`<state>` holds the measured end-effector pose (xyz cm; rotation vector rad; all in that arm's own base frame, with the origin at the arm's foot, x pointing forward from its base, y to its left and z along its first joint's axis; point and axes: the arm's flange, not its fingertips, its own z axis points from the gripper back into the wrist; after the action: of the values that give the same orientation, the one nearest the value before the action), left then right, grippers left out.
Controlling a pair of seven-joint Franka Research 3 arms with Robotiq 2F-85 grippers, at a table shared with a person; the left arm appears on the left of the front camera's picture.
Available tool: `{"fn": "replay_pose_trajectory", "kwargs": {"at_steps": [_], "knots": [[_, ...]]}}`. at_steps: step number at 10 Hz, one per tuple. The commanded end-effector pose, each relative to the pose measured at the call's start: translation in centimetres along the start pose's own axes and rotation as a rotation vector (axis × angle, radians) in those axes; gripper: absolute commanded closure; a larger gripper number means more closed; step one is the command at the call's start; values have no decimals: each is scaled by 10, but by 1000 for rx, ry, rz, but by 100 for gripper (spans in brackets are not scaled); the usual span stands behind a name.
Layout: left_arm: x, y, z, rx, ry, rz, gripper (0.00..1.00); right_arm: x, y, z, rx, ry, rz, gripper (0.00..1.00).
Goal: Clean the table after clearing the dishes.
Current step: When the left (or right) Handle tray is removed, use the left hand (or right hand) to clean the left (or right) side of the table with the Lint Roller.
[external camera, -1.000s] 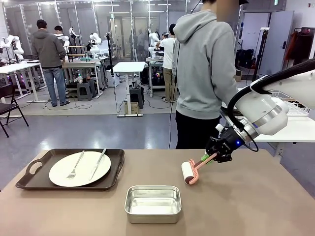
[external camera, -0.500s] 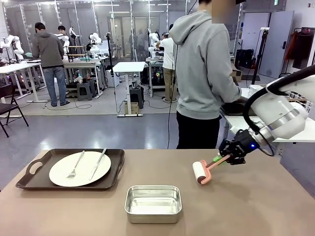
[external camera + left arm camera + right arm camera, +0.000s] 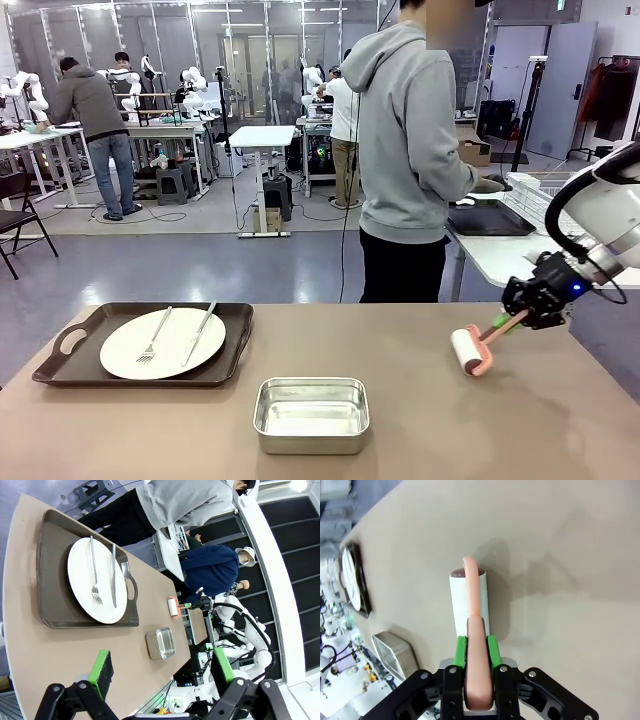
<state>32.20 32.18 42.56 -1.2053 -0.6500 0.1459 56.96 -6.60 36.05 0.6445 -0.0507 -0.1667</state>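
Your right tool (image 3: 512, 322) clamped the pink handle of a lint roller (image 3: 467, 351), drum on the table (image 3: 430, 440) at 3 o'clock, handle running toward 2. Your left tool (image 3: 162, 665) stood wide. At 9 o'clock the tray (image 3: 48, 372) lay 9-to-3; fork (image 3: 155, 336) and knife (image 3: 200, 333) on its plate (image 3: 120, 355) lay 7-to-1.

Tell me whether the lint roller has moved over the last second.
Yes. The lint roller, held by the right hand, has moved rightward over the table, farther from the steel pan.
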Motion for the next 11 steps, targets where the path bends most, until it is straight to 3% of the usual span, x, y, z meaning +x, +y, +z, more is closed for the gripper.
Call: {"fn": "replay_pose_trajectory", "kwargs": {"at_steps": [1,3,7,11], "knots": [[-1,-1,2,-4,-2,-7,0,7,-25,1,-225,5,-75,80],[-1,-1,2,-4,-2,-7,0,15,-31,20,-323,77,-88,80],[-1,-1,2,-4,-2,-7,0,15,-37,56,-423,-3,-201,80],[-1,-1,2,-4,-2,-7,0,-10,11,89,-461,1,-76,80]]}}
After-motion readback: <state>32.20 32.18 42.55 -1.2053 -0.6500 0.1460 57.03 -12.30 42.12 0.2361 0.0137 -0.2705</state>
